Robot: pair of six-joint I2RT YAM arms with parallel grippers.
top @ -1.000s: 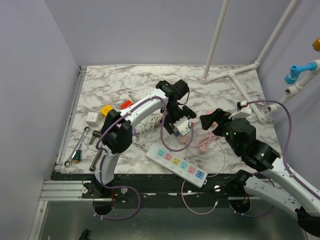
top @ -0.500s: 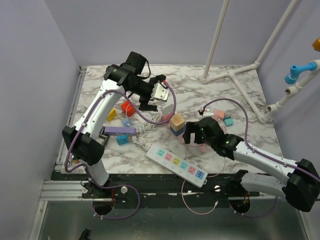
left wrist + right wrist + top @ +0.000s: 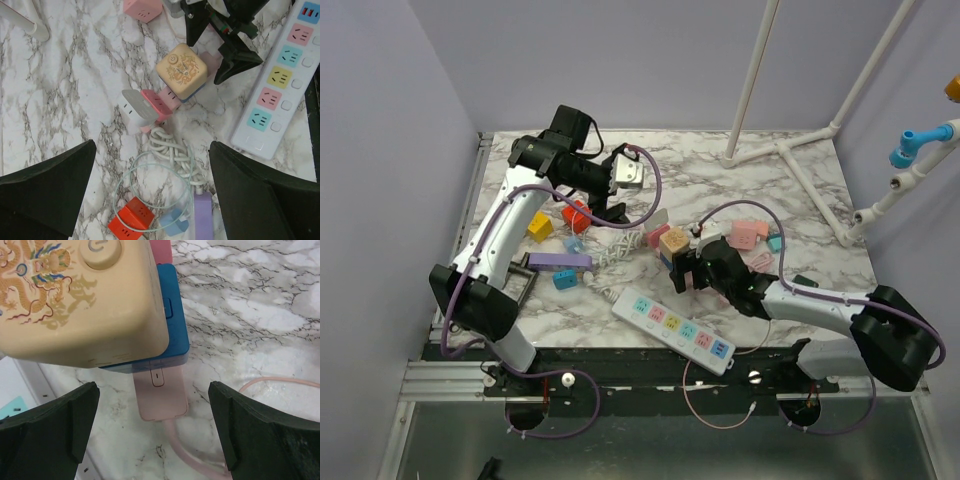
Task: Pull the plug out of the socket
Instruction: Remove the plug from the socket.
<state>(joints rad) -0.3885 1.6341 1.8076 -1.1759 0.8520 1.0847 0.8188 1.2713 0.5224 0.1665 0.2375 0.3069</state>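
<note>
- No words, brand names or numbers can be read.
- Two signs only — a power symbol on the round button [image 3: 101, 250] of the cream cube socket [image 3: 75, 305], and an 'I' on the pink strip's switch.

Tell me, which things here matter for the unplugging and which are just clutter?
For the job: pink socket strip, blue socket block, cream cube on top of it.
Lying about: white power strip, coiled white cable, red blocks, purple block, yellow cube.
</note>
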